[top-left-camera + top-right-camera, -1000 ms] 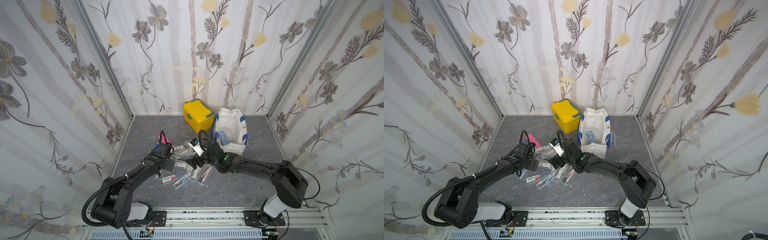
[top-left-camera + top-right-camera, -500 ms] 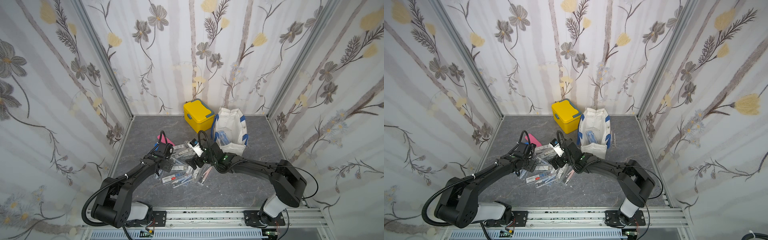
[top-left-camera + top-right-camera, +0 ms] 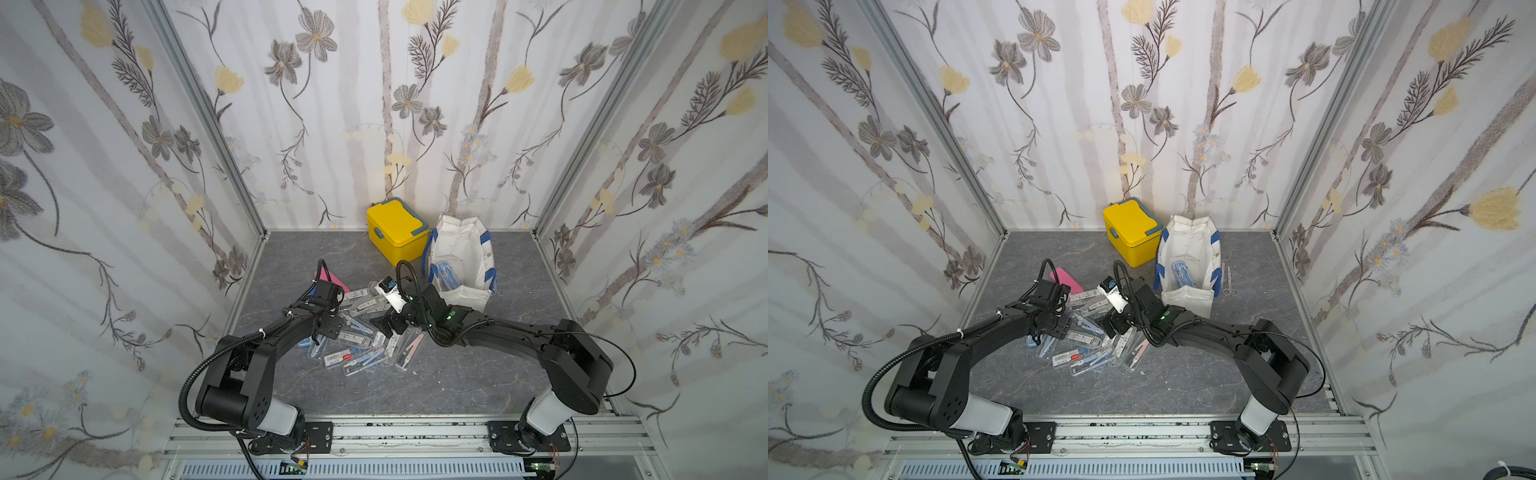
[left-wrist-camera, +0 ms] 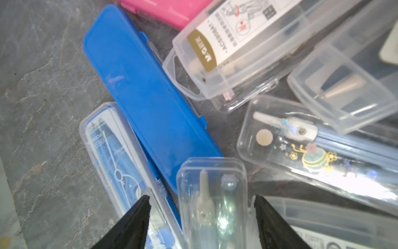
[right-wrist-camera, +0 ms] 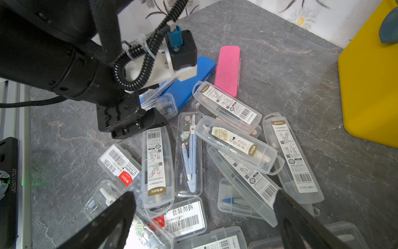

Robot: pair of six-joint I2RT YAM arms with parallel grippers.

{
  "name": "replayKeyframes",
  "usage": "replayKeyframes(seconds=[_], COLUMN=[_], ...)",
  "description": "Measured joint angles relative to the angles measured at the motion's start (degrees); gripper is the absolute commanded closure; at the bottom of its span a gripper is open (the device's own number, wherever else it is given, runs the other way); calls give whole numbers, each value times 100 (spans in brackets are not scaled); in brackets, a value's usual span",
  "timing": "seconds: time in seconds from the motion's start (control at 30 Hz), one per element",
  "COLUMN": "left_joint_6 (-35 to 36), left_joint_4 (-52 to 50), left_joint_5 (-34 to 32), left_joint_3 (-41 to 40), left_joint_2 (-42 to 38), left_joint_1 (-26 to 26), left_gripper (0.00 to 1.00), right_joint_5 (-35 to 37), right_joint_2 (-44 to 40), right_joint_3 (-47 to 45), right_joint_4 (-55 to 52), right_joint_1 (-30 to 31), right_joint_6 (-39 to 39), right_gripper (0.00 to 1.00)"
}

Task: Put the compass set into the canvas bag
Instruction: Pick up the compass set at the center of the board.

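Marbled tabletop (image 3: 415,386): compass cases (image 3: 353,338), box (image 3: 397,232), bag (image 3: 461,257)

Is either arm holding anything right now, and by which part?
Nothing held. The left gripper straddles a clear compass case near its end, jaws apart; right gripper is open.

"M&G" and "ACS908A1" are printed on a clear compass case (image 4: 232,41). "deli" runs along the flower-printed case (image 5: 188,154). "套装勿拆" tops a barcode sticker (image 5: 185,215). "JG260117033" marks a black housing (image 5: 8,172).

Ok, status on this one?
Left gripper open, straddling clear compass case. Right gripper open above pile. Canvas bag upright, mouth open. Neighbouring cases crowd the pick.
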Motion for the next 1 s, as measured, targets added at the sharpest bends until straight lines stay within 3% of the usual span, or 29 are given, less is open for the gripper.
replayKeyframes(seconds=[0.3, 0.57, 1.0], left_joint_6=[-105, -175, -251], left_joint_4=[4, 76, 308], left_joint_5=[68, 28, 378], left_joint_3=[61, 118, 118], left_joint_2=[299, 396, -179], left_joint_1=[33, 52, 48], left_gripper=[38, 53, 57], right_joint_5=[39, 39, 83], right_joint_2=[17, 11, 11], right_joint_3=[4, 13, -63], right_joint_4=[-2, 2, 216], right_joint_1=[0, 0, -11], right_joint_6=[-20, -57, 50], right_gripper=[0, 1, 0])
